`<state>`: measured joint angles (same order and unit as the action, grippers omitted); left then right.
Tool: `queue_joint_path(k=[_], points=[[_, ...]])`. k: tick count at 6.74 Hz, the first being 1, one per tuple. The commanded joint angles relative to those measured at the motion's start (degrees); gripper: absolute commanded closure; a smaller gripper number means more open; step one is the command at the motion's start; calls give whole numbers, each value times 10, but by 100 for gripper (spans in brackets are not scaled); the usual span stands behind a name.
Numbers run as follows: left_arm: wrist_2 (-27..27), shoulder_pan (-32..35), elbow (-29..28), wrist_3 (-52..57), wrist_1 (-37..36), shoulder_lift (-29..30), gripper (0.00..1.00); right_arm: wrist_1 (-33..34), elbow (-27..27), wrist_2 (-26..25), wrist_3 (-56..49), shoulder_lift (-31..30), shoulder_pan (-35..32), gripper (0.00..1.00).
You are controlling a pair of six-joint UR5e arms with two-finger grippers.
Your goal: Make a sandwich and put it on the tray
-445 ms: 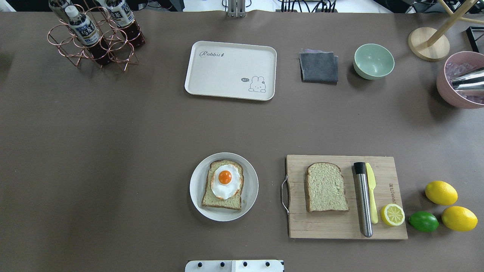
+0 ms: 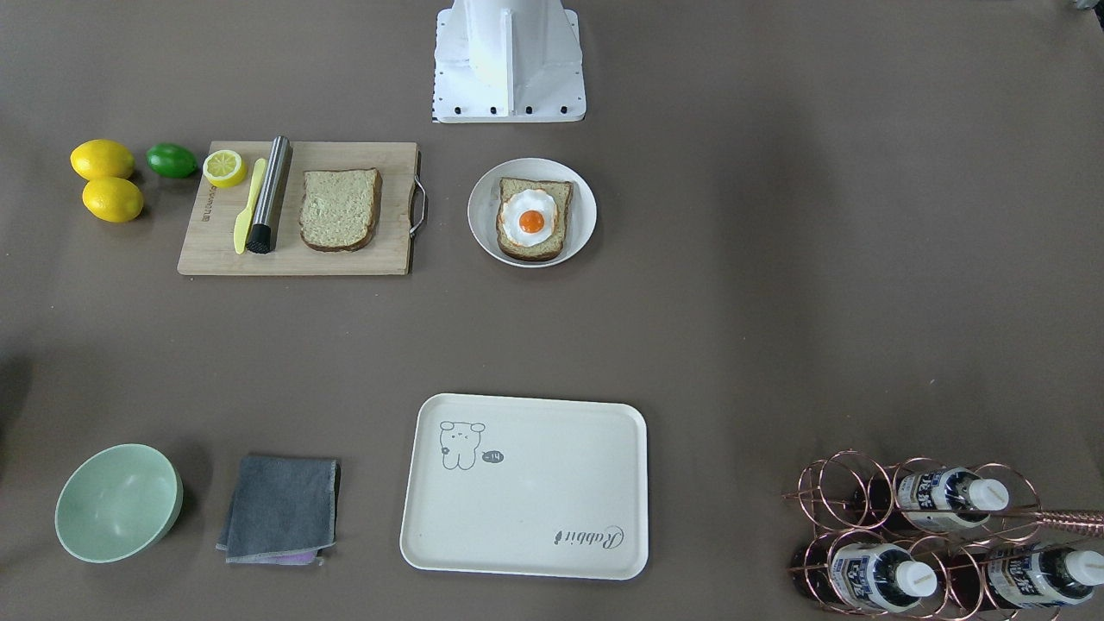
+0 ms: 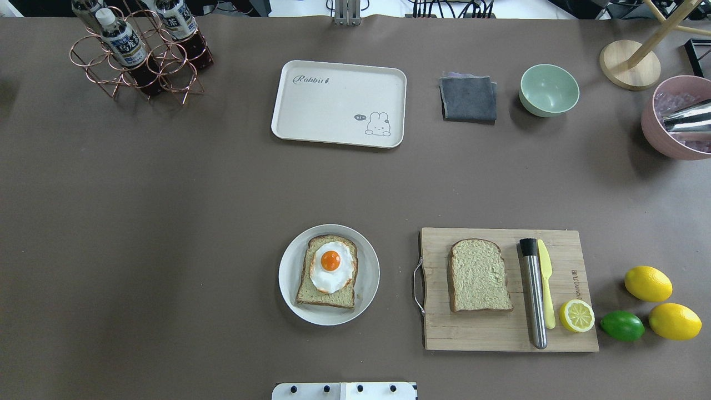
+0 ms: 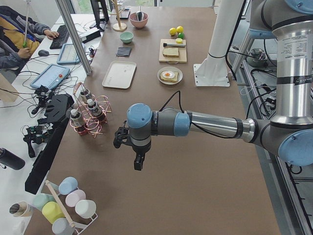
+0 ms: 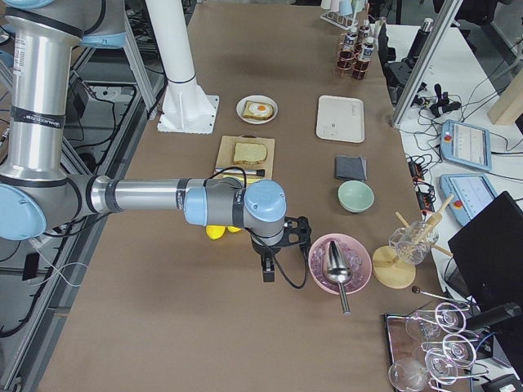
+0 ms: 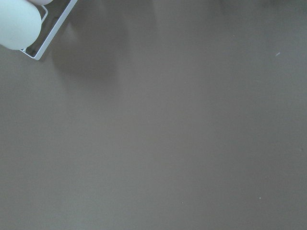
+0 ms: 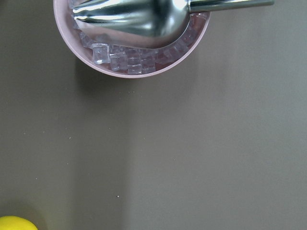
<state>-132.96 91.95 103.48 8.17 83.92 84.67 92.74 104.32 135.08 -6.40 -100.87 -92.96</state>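
One bread slice [image 3: 319, 291] lies on a round white plate [image 3: 286, 275] with the fried egg [image 3: 331, 266] on top of it. The second bread slice [image 3: 479, 275] lies bare on the wooden cutting board [image 3: 500, 336]. The cream tray [image 3: 339, 103] sits empty at the far middle of the table. Both grippers are outside the overhead and front views. The left gripper [image 4: 138, 164] hangs over bare table near the bottle rack at the robot's far left. The right gripper [image 5: 267, 269] hangs beside the pink bowl at the far right. I cannot tell whether either is open or shut.
On the board lie a steel cylinder [image 3: 534, 294], a yellow knife [image 3: 546, 283] and a half lemon [image 3: 576, 315]. Two lemons [image 3: 647, 283] and a lime [image 3: 622, 325] lie beside it. A grey cloth [image 3: 468, 99], a green bowl [image 3: 549, 90], a pink ice bowl [image 3: 675, 119] and a bottle rack [image 3: 139, 50] stand along the far edge.
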Motion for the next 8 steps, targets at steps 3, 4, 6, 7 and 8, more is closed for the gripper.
queue_joint_path(k=[3,4,6,7,8], points=[[-6,-5,30,0,-2,-26,2,-1,3,17,4,-5,4,0],[-6,-5,34,-2,-2,-26,2,-2,11,18,4,-2,22,0],[-5,-17,34,0,3,-18,3,-2,44,48,31,1,66,0],[-5,-34,34,1,4,-17,3,-3,63,45,112,19,113,0],[-5,-35,34,4,4,-7,3,-3,77,45,182,43,161,0]])
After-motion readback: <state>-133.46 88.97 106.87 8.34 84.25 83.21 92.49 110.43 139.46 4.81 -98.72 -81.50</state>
